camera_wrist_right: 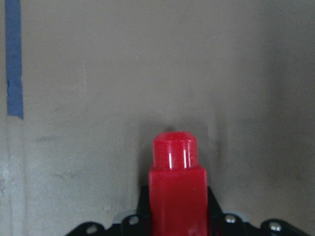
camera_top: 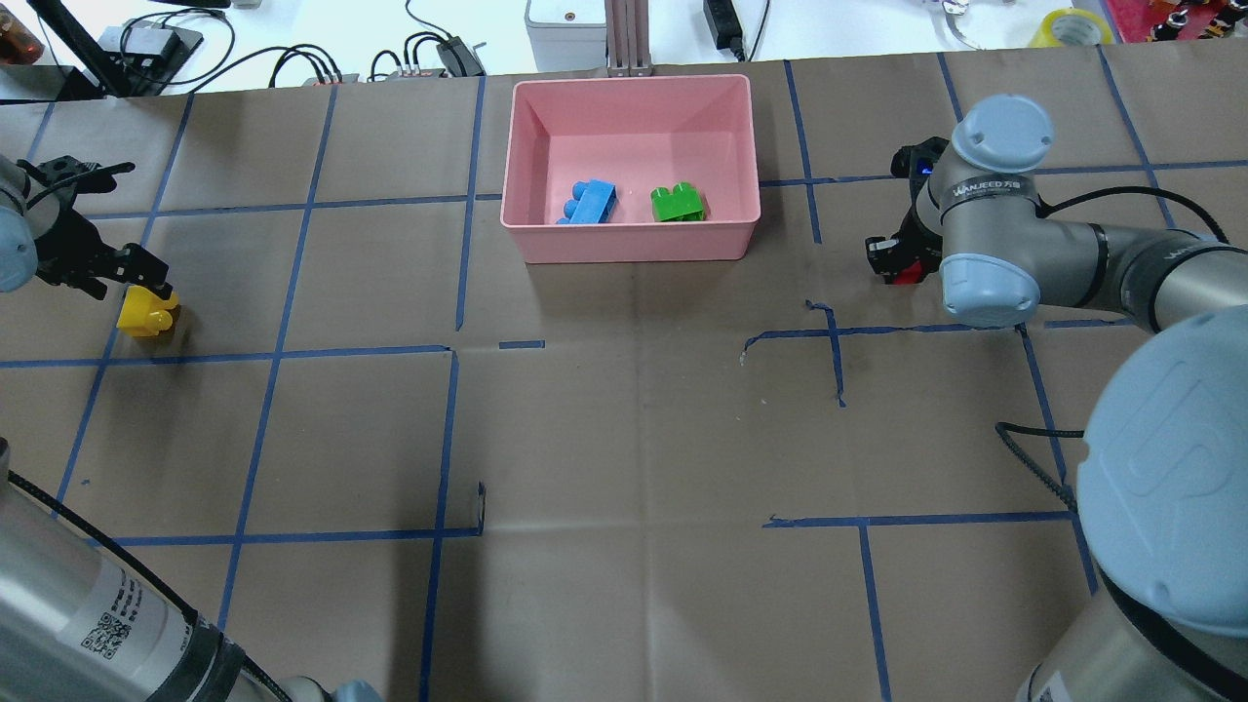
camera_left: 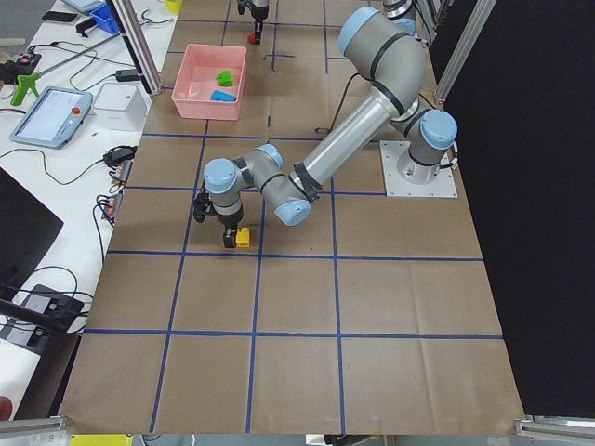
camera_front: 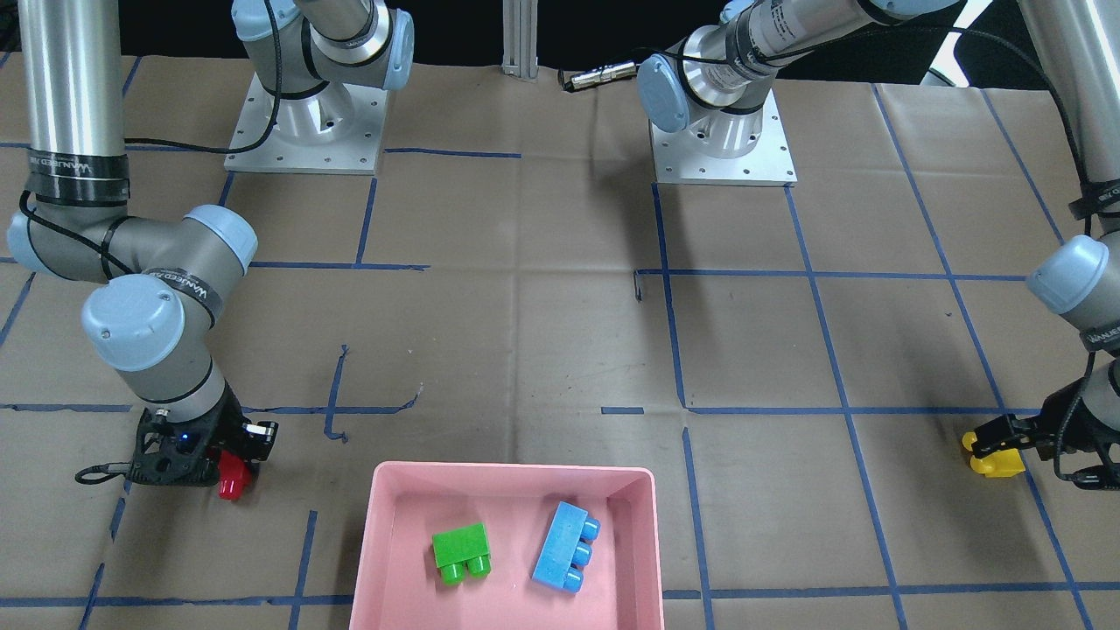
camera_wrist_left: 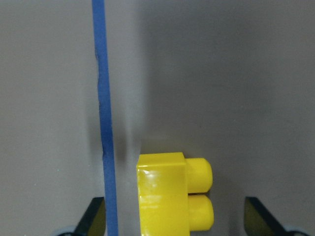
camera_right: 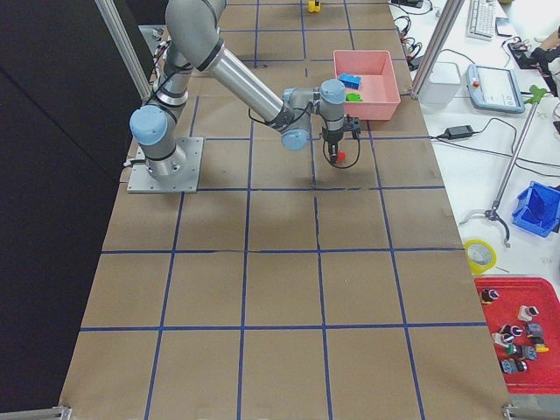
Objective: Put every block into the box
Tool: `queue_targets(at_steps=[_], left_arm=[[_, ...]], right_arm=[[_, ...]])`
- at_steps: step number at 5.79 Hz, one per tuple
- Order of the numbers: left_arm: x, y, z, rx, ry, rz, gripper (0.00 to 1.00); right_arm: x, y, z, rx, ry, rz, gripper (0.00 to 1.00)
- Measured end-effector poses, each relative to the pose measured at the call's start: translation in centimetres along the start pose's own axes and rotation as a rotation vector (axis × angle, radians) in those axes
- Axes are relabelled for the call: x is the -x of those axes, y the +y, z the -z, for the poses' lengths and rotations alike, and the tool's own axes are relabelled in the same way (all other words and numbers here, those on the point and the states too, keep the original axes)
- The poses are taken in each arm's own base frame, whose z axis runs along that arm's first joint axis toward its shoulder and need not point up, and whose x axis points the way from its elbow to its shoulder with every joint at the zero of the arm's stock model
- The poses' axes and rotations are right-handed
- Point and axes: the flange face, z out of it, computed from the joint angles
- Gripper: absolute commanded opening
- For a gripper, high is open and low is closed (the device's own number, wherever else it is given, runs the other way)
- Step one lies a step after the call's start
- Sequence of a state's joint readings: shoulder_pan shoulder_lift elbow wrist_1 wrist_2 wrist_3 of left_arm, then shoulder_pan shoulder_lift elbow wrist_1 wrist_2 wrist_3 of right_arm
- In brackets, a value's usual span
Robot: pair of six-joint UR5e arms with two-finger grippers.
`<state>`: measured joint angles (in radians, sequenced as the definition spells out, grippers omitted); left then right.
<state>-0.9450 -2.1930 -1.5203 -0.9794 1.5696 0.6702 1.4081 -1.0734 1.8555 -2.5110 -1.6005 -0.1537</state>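
Blocks were split three ways across the overhead view. At far left the yellow block [camera_top: 146, 314] lay on its side on the brown paper [camera_top: 624, 439], just beside a blue tape line [camera_wrist_left: 102, 123], with its studs pointing away from that line. The left gripper [camera_top: 129, 283] stood spread wide over it, one finger on each side, neither touching. In the middle the box [camera_top: 630, 244] held the blue block [camera_top: 589, 203] and the green block [camera_top: 679, 203], side by side but apart. At right the right gripper [camera_top: 899, 261] was clamped narrowly on the red block [camera_wrist_right: 177, 187], whose stud stuck out beyond the fingers. Whether that block touched the table could not be told.
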Motion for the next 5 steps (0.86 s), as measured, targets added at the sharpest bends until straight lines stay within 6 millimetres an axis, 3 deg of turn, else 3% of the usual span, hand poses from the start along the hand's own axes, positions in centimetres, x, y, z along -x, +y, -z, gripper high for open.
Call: queue_targets(at_steps=[1, 2, 3, 4, 5], left_arm=[[0.1, 0.0, -0.8, 0.007, 0.006, -0.003, 0.98], [0.3, 0.1, -1.8, 0.017, 0.014, -0.002, 0.88], [0.7, 0.3, -2.4, 0.024, 0.021, 0.004, 0.68], [1.0, 0.4, -2.5, 0.024, 0.021, 0.008, 0.51], [1.1, 0.4, -2.2, 0.023, 0.018, 0.01, 0.34]], right_arm=[[-0.1, -0.3, 0.7, -0.012, 0.002, 0.009, 0.01], [-0.2, -0.7, 3.1, -0.013, 0.004, 0.014, 0.01], [-0.4, -1.3, 8.4, 0.011, 0.003, 0.018, 0.01], [-0.4, -2.0, 15.0, 0.045, -0.003, 0.023, 0.01], [0.7, -2.9, 21.0, 0.066, -0.014, 0.04, 0.01]])
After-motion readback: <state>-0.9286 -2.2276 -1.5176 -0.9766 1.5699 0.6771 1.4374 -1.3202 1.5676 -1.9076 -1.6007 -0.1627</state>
